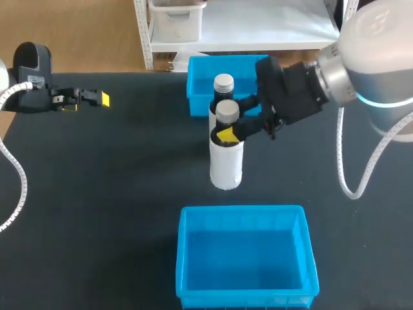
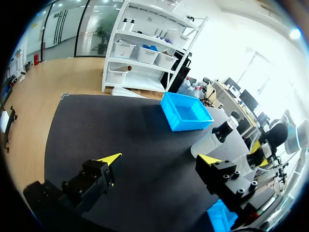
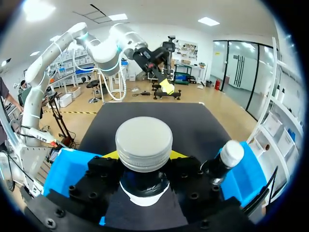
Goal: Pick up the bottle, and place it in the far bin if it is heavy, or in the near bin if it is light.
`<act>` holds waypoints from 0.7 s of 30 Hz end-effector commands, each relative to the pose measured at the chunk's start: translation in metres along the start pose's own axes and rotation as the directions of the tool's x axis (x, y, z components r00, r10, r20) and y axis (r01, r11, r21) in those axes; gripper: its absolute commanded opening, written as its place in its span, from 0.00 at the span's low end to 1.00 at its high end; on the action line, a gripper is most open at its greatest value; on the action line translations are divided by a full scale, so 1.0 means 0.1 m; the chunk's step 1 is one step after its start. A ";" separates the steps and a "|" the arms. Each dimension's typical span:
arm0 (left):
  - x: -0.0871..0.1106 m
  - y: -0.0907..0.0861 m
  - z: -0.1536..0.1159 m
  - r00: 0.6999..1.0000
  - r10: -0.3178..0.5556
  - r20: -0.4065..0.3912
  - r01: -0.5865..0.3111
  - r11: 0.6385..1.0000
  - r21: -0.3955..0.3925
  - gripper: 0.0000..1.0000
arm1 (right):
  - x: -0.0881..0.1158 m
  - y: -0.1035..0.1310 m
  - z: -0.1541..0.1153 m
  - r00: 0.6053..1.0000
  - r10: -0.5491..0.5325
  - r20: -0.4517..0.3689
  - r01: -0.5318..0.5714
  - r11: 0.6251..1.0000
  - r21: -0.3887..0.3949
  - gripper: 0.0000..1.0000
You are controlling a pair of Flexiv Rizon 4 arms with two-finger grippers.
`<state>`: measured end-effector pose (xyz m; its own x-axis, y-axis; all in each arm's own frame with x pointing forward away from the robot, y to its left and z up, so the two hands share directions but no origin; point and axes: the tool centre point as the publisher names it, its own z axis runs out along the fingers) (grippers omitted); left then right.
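Note:
A white bottle (image 1: 226, 158) with a black neck and silver cap stands upright between the two blue bins. My right gripper (image 1: 230, 121) is shut on its neck just under the cap, one yellow tip showing at the front. From the right wrist the cap of this bottle (image 3: 144, 142) fills the space between my right gripper's (image 3: 145, 162) fingers. The far bin (image 1: 200, 68) lies behind the bottle, the near bin (image 1: 193, 258) in front. My left gripper (image 1: 97, 99) hangs open at the table's far left, well away from the bottle (image 2: 210, 142).
A second white bottle with a black neck and silver cap (image 1: 223, 82) stands at the far bin's front; I cannot tell if it is inside. It also shows beside my right gripper as a black neck and cap. Open table lies between my left gripper (image 2: 159, 159) and the far bin (image 2: 186, 112).

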<state>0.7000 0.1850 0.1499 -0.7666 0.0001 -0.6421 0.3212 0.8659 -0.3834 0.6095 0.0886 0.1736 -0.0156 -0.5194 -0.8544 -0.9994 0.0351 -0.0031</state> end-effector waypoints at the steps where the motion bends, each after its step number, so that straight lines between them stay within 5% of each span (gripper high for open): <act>1: 0.00 0.00 0.00 1.000 0.000 0.000 0.000 1.000 0.000 1.00 | -0.26 0.24 -0.27 1.000 -0.019 -0.013 0.019 1.000 0.019 0.00; 10: 0.00 0.00 0.00 1.000 0.000 0.000 0.000 1.000 0.000 1.00 | -0.66 0.68 -0.41 0.997 -0.081 0.001 0.081 0.997 -0.007 0.00; 21: 0.00 0.00 0.00 1.000 0.000 0.000 0.000 1.000 0.000 1.00 | -0.75 1.23 -0.36 0.991 -0.134 0.013 0.135 0.989 -0.060 0.00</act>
<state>0.7000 0.1850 0.1499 -0.7666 0.0001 -0.6421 0.3212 0.8659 -0.3834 0.4988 0.1043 0.2563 0.1176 -0.5092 -0.8526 -0.9920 -0.0992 -0.0776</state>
